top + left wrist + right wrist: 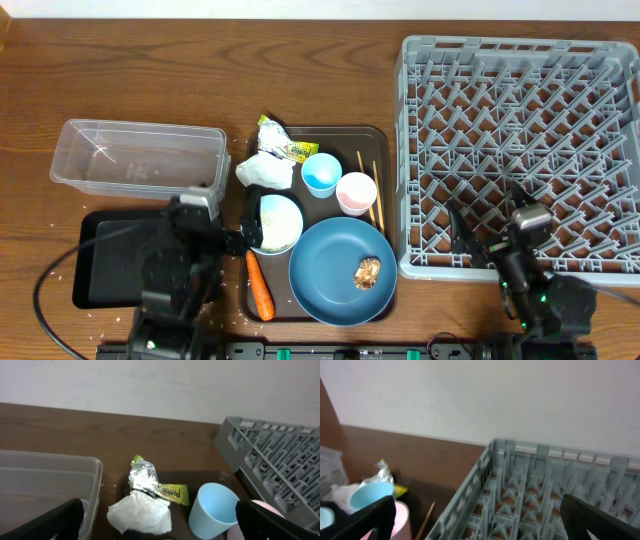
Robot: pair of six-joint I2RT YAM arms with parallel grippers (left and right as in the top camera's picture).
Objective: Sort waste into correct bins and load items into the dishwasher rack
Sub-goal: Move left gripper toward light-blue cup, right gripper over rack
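On the brown serving tray (385, 135) lie a white napkin (263, 172), a yellow-green wrapper (281, 141), a blue cup (321, 173), a pink cup (356, 192), chopsticks (375, 195), a white bowl (280, 222), a carrot (260, 285) and a blue plate (325, 265) bearing a brown lump (367, 272). My left gripper (250, 220) hangs open over the bowl's left rim, facing the napkin (140, 512) and the blue cup (212, 507). My right gripper (490, 225) stands open above the front left corner of the grey rack (520, 110), holding nothing.
A clear tub (135, 158) stands left of the brown tray, with a black tray (100, 265) in front of it under my left arm. The rack's near wall (470, 505) rises between the right gripper and the cups.
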